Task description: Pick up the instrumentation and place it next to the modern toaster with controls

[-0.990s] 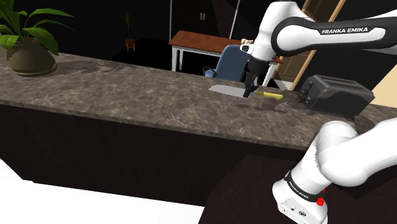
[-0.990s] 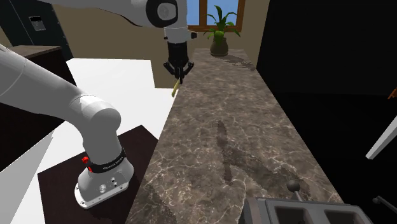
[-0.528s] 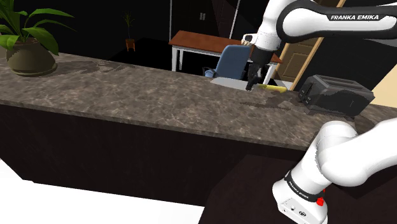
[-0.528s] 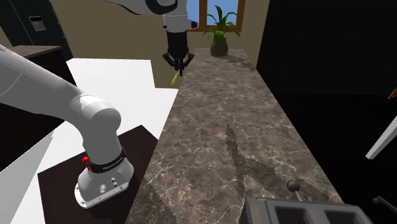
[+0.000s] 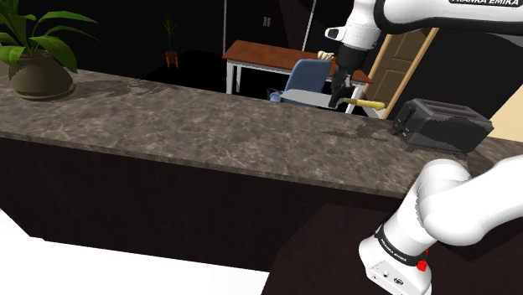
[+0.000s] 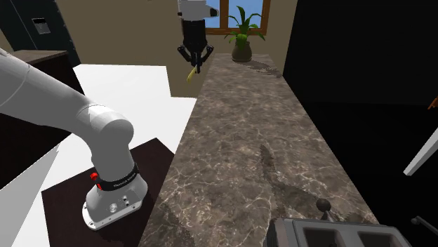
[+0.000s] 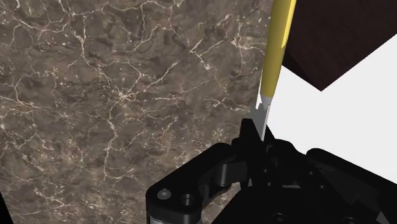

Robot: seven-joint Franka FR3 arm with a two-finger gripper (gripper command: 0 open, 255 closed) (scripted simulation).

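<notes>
Now my tool (image 5: pixel 339 104), clenched on the yellow-handled knife (image 5: pixel 369 103), hangs higher above the tabletop (image 5: pixel 168 126) than a second ago.

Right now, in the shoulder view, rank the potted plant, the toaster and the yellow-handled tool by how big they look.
Largest: potted plant.
Then the toaster, not far behind.
Smallest by far: the yellow-handled tool.
</notes>
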